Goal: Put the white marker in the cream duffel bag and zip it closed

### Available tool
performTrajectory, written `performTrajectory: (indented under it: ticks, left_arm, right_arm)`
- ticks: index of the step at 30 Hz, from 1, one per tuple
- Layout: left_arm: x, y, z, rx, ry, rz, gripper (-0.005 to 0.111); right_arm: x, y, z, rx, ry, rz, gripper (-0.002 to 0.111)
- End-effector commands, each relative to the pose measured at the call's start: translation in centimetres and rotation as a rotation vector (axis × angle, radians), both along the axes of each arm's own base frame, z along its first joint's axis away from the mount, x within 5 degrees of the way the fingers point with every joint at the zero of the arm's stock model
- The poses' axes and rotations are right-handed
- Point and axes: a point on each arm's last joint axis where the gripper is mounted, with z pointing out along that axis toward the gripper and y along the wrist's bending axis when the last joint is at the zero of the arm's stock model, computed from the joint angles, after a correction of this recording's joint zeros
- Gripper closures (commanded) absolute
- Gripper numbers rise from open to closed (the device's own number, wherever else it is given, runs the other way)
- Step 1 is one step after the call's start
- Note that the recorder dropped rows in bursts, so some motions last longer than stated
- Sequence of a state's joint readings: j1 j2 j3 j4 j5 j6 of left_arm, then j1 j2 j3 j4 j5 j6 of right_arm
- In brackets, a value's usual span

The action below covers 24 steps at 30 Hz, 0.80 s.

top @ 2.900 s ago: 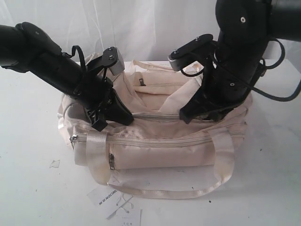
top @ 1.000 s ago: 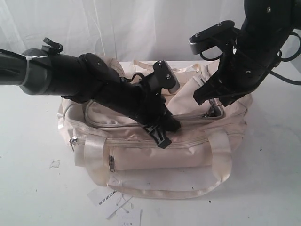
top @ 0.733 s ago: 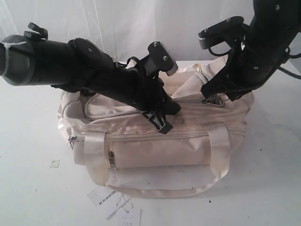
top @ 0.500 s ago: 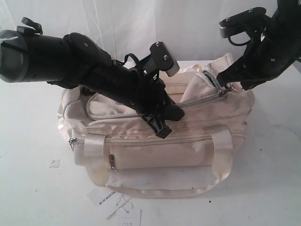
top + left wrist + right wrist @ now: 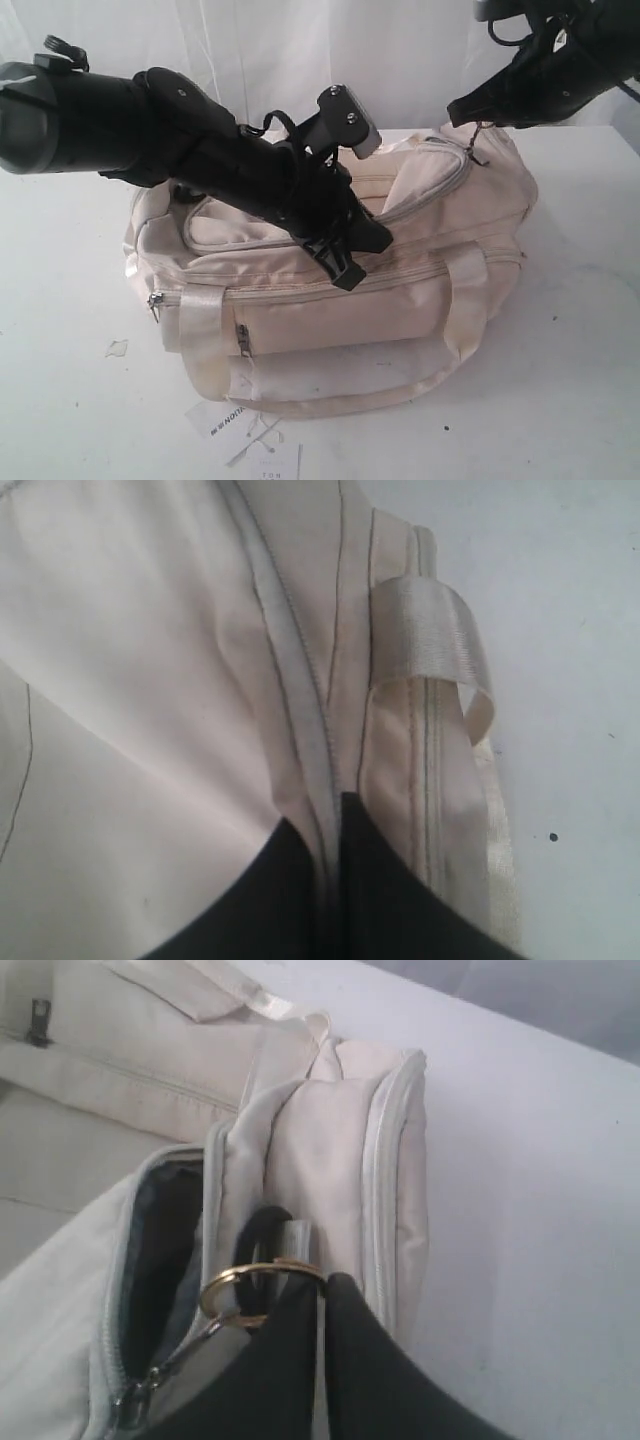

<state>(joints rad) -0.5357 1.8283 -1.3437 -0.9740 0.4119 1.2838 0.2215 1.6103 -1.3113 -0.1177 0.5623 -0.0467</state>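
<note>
The cream duffel bag (image 5: 300, 320) sits on a white worktop (image 5: 70, 300), before a white cloth backdrop (image 5: 250, 50) that hangs in soft folds across the whole rear of the scene. My left pincer (image 5: 358, 255) reaches in over the top of the bag near its middle. Its fingers are pressed together on the cream fabric right along the grey zip (image 5: 300, 710), and a shiny strap (image 5: 430, 630) loops just beside them. My right pincer (image 5: 460, 108) is up at the bag's right end, pressed together on a brass ring (image 5: 258, 1268) at the end of the zip, and that end of the bag is drawn up higher than the left. Beside the ring the zip gapes and shows the dark lining (image 5: 165, 1230). The white marker cannot be seen in any view. The worktop is matt and pale, with soft shadow pooled round the bag. White paper hang tags (image 5: 232, 420) lie on it by the bag's front left corner, and a small pale scrap (image 5: 117, 348) lies to the left of the bag. A few dark specks (image 5: 553, 318) dot the surface to the right.
</note>
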Motion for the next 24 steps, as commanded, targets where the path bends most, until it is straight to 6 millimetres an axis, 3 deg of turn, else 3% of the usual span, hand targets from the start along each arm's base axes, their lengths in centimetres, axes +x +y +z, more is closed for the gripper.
performTrajectory:
  ticks: [1,5,12,20,24]
  left_arm:
    - [-0.9,-0.2,0.3,-0.013,0.039,-0.051,0.107]
    - [-1.2,-0.1,0.2,0.012,0.049,-0.096,0.107]
    - [-1.4,0.0,-0.1,0.049,0.039,-0.125,0.106]
    - [-1.1,-1.2,0.2,0.056,-0.085,-0.062,0.049]
    - [-1.2,-2.9,0.2,0.099,-0.271,-0.055,0.043]
  right_arm:
    - [1.6,0.0,-0.3,0.01,-0.115,0.012,0.108]
    - [3.6,0.5,-3.8,0.005,-0.075,0.02,0.108]
    - [3.7,0.5,-4.7,-0.002,-0.029,0.015,0.108]
    - [3.3,0.4,-5.0,-0.012,0.028,0.007,0.108]
    - [3.2,0.3,-5.1,-0.017,0.045,0.005,0.108]
